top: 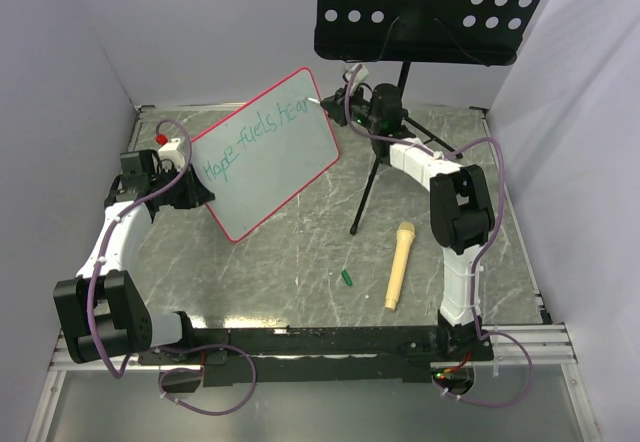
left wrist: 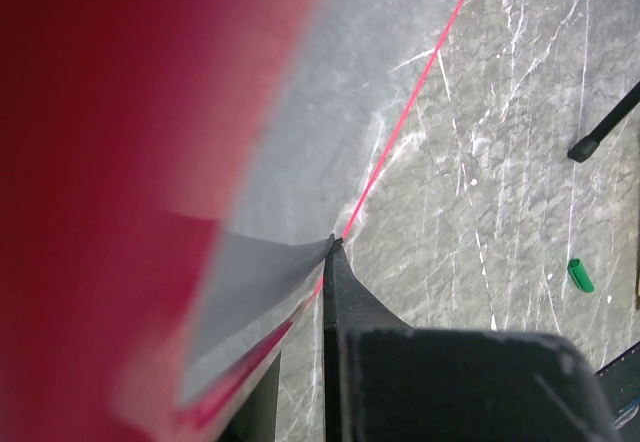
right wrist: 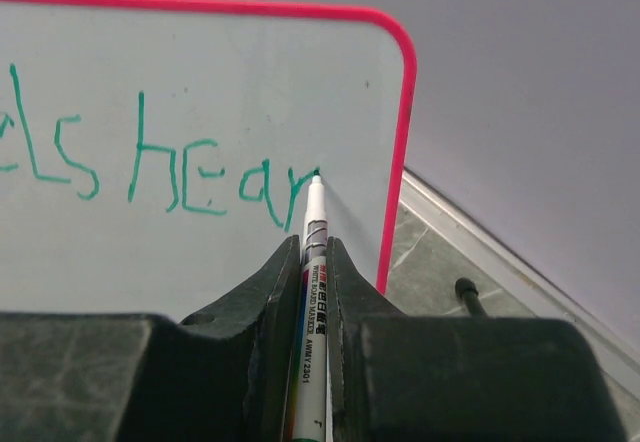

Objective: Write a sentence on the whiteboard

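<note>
From above, your left gripper props the whiteboard tilted off the tabletop, facing the marker. Left wrist: it's clamped on the board's pink edge. Right wrist: your right gripper pinches the marker, tip touching the sentence at the end of "hear".

The right fingers are clamped on a white marker, whose tip touches the whiteboard at the end of the last teal stroke. The visible part of the sentence reads "ls hear", stopping near the pink-red frame's rounded corner. Marbled desk shows at lower right
</note>
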